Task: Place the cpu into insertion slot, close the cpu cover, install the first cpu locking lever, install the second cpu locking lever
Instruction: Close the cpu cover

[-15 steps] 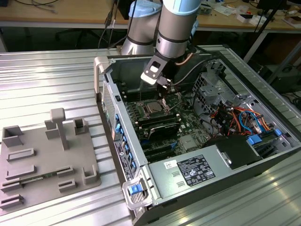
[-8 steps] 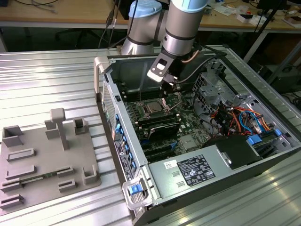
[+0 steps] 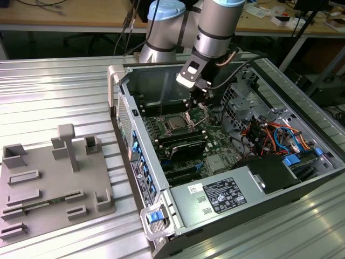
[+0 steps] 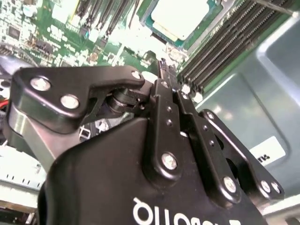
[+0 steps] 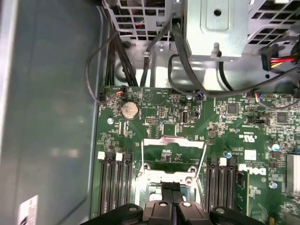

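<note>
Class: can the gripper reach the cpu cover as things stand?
Likely yes: in the first wrist view the gripper sits right by the open cpu cover, nothing between them.

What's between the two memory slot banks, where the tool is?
In the first wrist view: the insertion slot with its cpu cover open, and the tool over it.

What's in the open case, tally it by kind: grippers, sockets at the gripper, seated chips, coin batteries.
Black gripper: 1
Silver-rimmed square socket at the gripper: 1
Silver-topped square chip, seated: 1
Round silver coin battery: 1
Total: 4
</note>
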{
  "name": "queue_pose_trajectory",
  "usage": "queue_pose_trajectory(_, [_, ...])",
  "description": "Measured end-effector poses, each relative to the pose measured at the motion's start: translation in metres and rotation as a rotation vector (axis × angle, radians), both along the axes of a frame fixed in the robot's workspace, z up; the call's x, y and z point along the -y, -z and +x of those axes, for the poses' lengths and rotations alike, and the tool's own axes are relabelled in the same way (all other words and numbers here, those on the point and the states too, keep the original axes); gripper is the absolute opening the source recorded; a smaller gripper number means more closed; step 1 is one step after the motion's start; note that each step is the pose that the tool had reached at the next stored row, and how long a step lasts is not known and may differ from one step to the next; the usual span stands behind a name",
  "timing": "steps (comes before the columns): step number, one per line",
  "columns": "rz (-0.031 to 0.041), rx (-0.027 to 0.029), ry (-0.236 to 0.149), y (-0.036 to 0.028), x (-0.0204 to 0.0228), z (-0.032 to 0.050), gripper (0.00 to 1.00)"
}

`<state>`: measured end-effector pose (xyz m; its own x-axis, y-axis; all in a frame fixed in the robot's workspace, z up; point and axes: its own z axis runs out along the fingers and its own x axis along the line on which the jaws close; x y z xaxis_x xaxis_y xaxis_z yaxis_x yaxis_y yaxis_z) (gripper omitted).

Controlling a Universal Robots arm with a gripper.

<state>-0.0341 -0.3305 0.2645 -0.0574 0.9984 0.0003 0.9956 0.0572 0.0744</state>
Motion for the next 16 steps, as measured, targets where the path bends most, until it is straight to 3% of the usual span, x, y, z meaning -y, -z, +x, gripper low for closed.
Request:
queue_pose_trajectory(2, [0.0000,-0.0011,0.000,-0.0034,-0.0003,0.0004,0.11])
queue_pose_trajectory(3, [-0.0001,-0.0047,0.000,-0.0043,-0.0005,0.0028,0.11])
queue_pose_trajectory(6, [-0.0003,-0.0345,0.000,-0.0046,-0.0011,0.0198,0.11])
queue_pose_trajectory(9, [-0.0004,-0.0497,0.000,-0.0046,-0.0013,0.0291,0.11])
queue_pose_trajectory(15, [-0.0003,-0.0498,0.000,-0.0043,-0.0014,0.0292,0.11])
queue_pose_trajectory(16, [-0.0003,-0.0498,0.000,-0.0043,-0.0021,0.0322,0.11])
